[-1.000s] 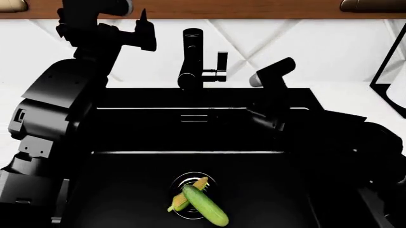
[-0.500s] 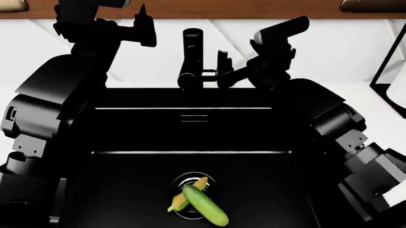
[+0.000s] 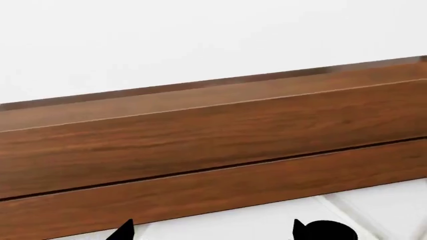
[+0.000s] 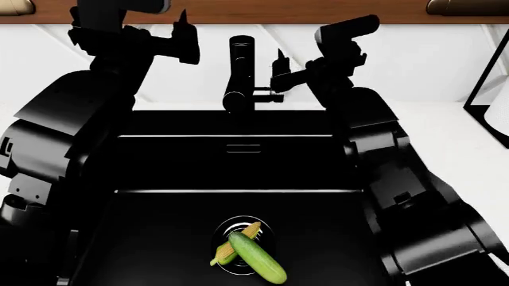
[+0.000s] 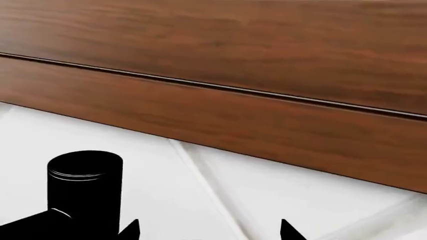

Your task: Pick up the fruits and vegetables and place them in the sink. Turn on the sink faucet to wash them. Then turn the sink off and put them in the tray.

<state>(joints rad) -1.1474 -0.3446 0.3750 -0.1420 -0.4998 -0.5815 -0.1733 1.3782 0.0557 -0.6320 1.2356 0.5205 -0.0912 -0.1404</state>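
The green cucumber (image 4: 258,258) lies across the yellow corn cob (image 4: 241,239) on the round drain of the black sink (image 4: 159,238). The tall black faucet (image 4: 241,68) stands behind the basin; its top also shows in the right wrist view (image 5: 85,184). My right gripper (image 4: 280,72) is open and empty, right beside the faucet at its side lever (image 4: 266,93); whether it touches the lever I cannot tell. Its fingertips (image 5: 130,230) face the wall. My left gripper (image 4: 183,37) is open and empty, raised left of the faucet. The tray is out of view.
White counter (image 4: 445,134) surrounds the sink. A wooden cabinet (image 4: 263,11) runs above the white wall and fills both wrist views (image 3: 213,145). A black-framed object (image 4: 487,101) stands at the right edge. My arms flank the basin on both sides.
My right arm has risen from over the sink's right side and swung left to the faucet's lever. The left arm has barely moved. The cucumber and corn have not moved.
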